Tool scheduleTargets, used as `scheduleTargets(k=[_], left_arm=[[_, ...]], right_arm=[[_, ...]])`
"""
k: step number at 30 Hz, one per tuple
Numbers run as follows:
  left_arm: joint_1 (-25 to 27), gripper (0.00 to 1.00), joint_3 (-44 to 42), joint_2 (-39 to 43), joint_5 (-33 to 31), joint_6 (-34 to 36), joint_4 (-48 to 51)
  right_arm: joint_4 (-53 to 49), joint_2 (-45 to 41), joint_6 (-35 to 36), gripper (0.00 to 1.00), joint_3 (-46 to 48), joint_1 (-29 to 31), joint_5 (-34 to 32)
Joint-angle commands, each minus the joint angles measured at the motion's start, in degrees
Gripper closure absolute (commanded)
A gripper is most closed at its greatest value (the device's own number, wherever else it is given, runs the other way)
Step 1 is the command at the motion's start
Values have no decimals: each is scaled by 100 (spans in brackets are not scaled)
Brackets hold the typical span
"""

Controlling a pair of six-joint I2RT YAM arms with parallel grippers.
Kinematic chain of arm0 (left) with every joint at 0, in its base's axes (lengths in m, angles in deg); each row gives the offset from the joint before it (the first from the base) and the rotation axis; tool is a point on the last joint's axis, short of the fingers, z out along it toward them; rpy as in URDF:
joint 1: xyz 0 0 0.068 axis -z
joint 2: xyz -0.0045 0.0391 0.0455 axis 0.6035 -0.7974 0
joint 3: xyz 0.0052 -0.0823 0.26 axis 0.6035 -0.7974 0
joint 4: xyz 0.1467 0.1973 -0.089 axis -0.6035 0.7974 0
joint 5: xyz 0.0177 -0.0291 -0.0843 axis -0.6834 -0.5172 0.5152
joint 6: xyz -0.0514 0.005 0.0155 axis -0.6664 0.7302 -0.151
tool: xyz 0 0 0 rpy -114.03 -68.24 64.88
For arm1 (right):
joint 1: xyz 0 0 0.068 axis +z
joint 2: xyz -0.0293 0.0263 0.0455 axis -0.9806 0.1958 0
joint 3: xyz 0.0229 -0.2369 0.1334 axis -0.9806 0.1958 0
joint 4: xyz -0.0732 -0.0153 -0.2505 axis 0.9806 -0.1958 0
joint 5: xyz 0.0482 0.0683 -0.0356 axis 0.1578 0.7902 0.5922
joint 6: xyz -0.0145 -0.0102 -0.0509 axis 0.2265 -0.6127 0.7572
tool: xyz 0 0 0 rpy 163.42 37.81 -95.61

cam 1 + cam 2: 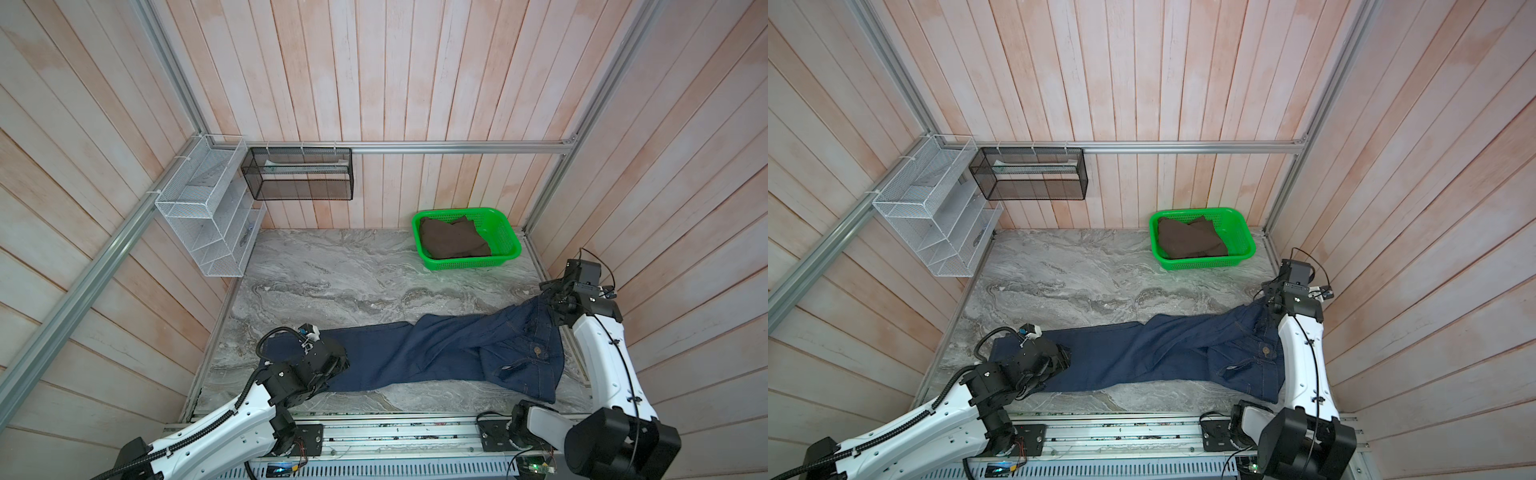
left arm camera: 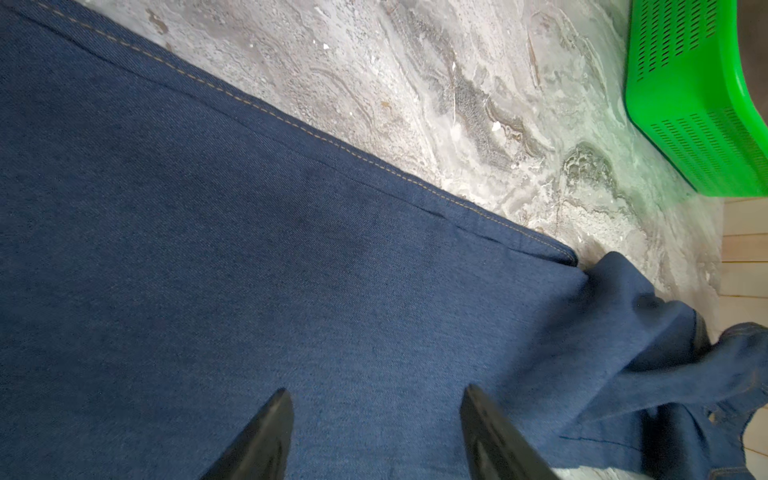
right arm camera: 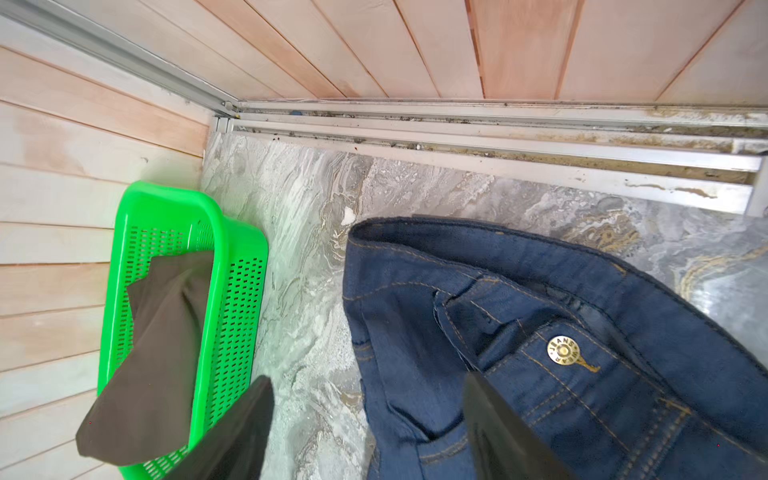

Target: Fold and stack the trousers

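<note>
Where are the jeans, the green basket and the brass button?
jeans (image 1: 374, 353): in a top view, middle of the legs.
green basket (image 1: 473, 261): in a top view, near wall.
brass button (image 3: 563, 350): right wrist view, its face.

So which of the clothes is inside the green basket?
The dark brown cloth is the one lying inside the green basket. The blue trousers are not in it: they lie stretched out on the marble table.

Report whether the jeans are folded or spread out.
Spread out, not folded. The trousers lie at full length across the table, legs flat, waistband end rumpled near the right edge.
</note>
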Motion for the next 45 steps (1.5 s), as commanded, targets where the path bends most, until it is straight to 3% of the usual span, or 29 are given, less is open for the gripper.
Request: scheduleTargets(k=[1,12,19,22,25,31,34,38,45], left_arm=[[-37,33,84,-4,-182,19,98],[-438,31,-253,-51,97,335,-456],[-870,31,-396,-103,419,700,-723],[-1033,31,-482,-122,551,806,-839],[-1165,31,-519,-122,646,885,-876],[-1276,31,-392,-44,639,926,-601],[-1302,31,-324,77,591,711,-324],[-1310,31,-377,601,308,-95,310],[-1318,30,-637,1633,80,-1454,1223]], right_arm=[[-131,496,55,20,2,-24,432],[-105,1314,45,12,-358,-29,786],[-157,1684,-94,16,-447,13,1000],[33,1763,-218,24,-281,38,1003],[136,1865,-274,39,-179,65,1100],[2,1088,-256,98,-158,65,934],[-176,313,-385,100,-160,-22,785],[-174,-771,-554,100,80,-186,556],[125,-1203,-560,100,809,-390,550]])
